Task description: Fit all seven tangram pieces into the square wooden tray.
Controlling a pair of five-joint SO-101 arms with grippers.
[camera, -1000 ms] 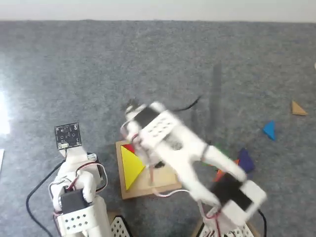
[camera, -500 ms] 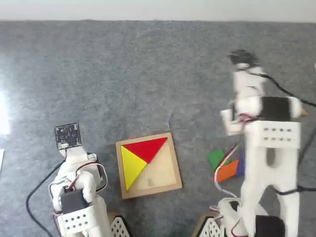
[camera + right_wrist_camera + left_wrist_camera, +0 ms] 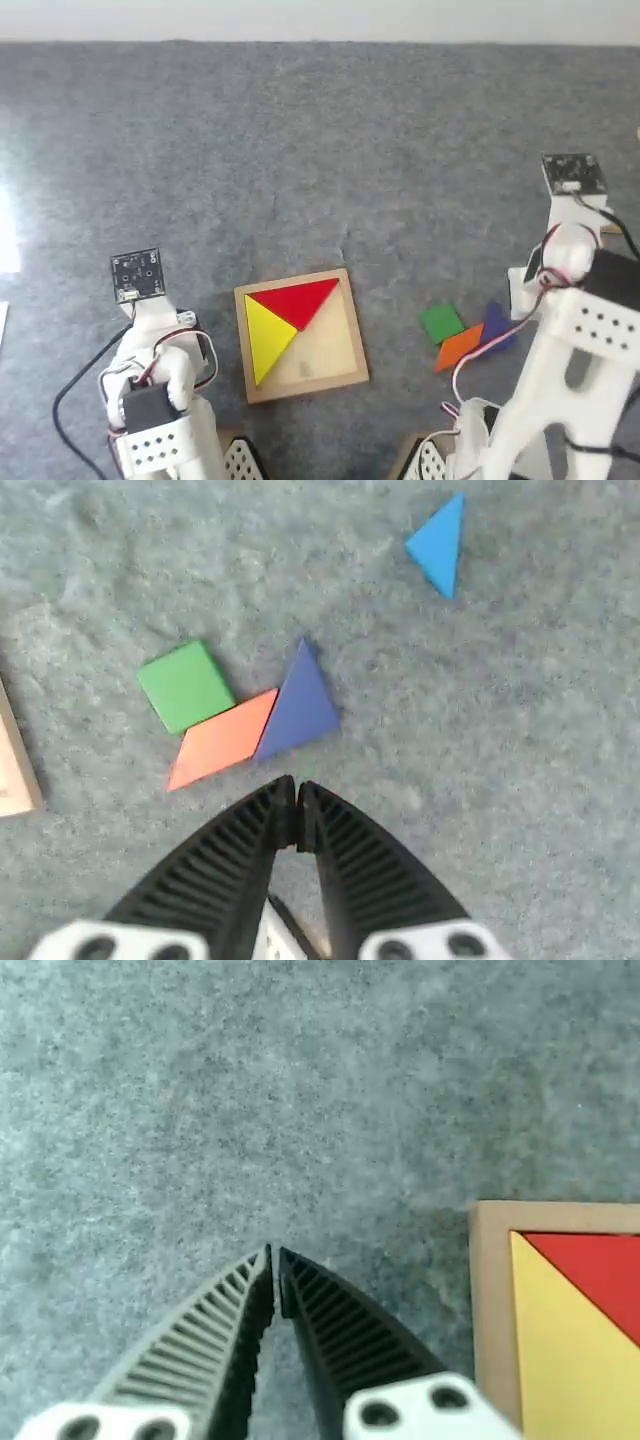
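Right gripper [image 3: 298, 788] is hovering pressed shut near the navy triangle [image 3: 298, 705], right of the tray [image 3: 300, 388] at the front edge of the table [image 3: 300, 150] (left gripper [image 3: 275, 1253] is closed too). Should be opening before dropping; orange piece [image 3: 222, 738] is touching the triangle.

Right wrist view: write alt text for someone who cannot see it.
The shut, empty right gripper hangs over grey carpet near three clustered pieces: a green square, an orange parallelogram and a dark blue triangle. A light blue triangle lies apart, beyond them.
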